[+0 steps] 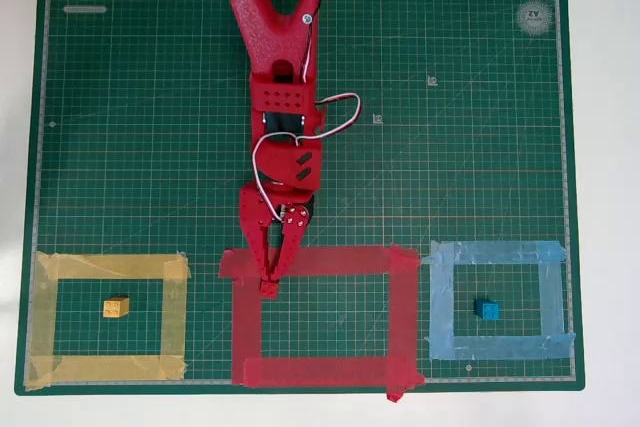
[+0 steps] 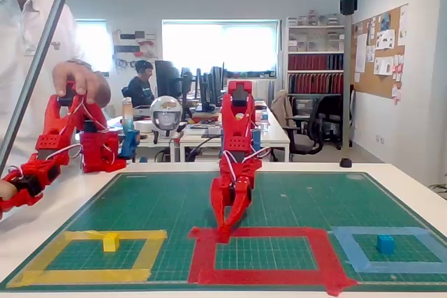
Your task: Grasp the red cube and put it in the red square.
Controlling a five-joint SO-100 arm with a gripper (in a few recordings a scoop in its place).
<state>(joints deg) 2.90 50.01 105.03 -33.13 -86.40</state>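
A dark green cutting mat [image 1: 140,127] printed with a pale grid covers most of the white table [image 1: 610,147], giving a flat, marked floor for the sorting work. Across its near edge sit three tape frames side by side, each apparently a colour-matched bin: the red square [image 1: 405,312] in the middle and largest, a yellow tape frame [image 1: 175,317] to its left in the overhead view, and a light blue tape frame [image 1: 550,297] to its right. The red arm [image 1: 280,37] reaches down the mat's centre line, and its gripper [image 1: 270,285] is tipped steeply so the fingertips hover just above the mat at the inner edge of the red square's top-left corner. The jaws look drawn together, with something small and red at their tips, which may be the red cube [image 1: 268,290]; red on red tape makes it hard to separate, so whether it is truly clamped or just set down I cannot tell. A yellow block [image 1: 116,307] lies inside the yellow frame and a blue block [image 1: 487,310] inside the blue one, so those two seem already sorted. A round logo [image 1: 535,17] marks the mat's far right corner and small print sits mid-mat; neither is legible.
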